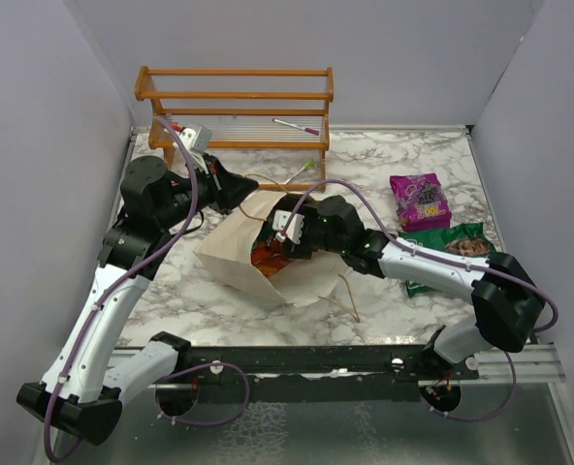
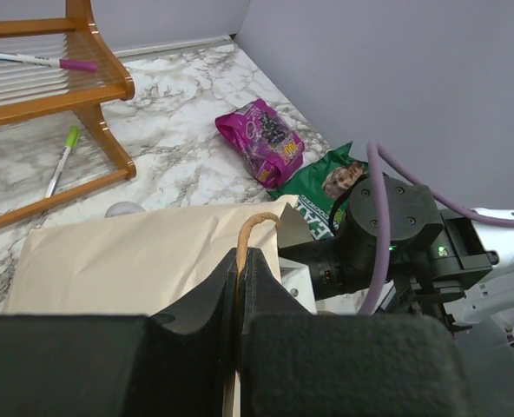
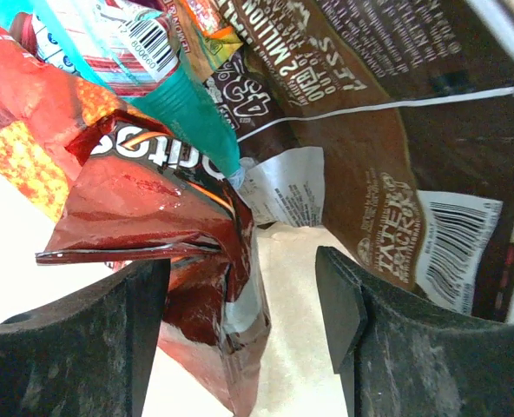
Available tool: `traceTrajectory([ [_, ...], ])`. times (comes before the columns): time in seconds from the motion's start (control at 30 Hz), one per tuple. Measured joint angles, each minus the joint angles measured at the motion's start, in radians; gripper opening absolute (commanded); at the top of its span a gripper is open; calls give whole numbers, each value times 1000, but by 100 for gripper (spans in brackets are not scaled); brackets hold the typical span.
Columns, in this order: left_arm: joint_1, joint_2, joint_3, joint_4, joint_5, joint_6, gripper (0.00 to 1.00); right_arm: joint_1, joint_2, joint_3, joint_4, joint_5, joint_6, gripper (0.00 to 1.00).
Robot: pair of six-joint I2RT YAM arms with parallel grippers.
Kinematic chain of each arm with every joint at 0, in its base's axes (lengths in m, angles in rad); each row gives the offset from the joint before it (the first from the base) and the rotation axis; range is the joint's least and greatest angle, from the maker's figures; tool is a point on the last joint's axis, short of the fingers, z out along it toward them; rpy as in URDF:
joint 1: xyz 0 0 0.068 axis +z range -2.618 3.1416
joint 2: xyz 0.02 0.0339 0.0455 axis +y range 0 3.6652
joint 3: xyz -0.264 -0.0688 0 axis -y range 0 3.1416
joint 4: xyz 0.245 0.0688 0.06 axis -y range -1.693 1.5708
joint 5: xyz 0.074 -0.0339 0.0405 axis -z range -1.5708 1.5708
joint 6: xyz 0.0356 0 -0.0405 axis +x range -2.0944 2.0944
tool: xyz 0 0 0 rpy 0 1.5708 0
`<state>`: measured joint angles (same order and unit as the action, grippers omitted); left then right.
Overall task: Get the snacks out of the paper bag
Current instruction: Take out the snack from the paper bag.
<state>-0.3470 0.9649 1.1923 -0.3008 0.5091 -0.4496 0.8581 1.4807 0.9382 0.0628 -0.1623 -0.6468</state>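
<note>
On the marble counter, the paper bag is laid on its side, with its open mouth turned toward the right arm. The left gripper is seen at the upper edge of the bag, clenched fully on a tan string handle, which is pinched between the two dark fingers and rises in a loop above them.

The right gripper is pushed into the mouth of the bag. Its jaws are held apart at a medium width and are not pressed on anything. A red packet hangs down between the fingers; its crumpled edge is seen just beside one finger, perhaps touching it, while a clear gap is left to the other finger. Behind the red packet, a dark brown packet, a teal packet and an orange packet are crowded together inside the bag, on the cream paper.

Two snacks are found already outside, to the right of the bag: a purple packet and a green packet, lying near each other on the counter, the green one partly covered by the right arm. A wooden rack is placed at the far side, with a pink marker on it.
</note>
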Motion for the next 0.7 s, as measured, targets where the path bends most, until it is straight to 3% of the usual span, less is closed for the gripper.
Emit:
traceTrajectory([
  [0.4, 0, -11, -6, -8, -3, 0, 0, 0, 30, -16, 14, -74, 98, 2],
  [0.7, 0, -11, -8, -8, -9, -4, 0, -1, -37, -22, 13, -163, 208, 1],
])
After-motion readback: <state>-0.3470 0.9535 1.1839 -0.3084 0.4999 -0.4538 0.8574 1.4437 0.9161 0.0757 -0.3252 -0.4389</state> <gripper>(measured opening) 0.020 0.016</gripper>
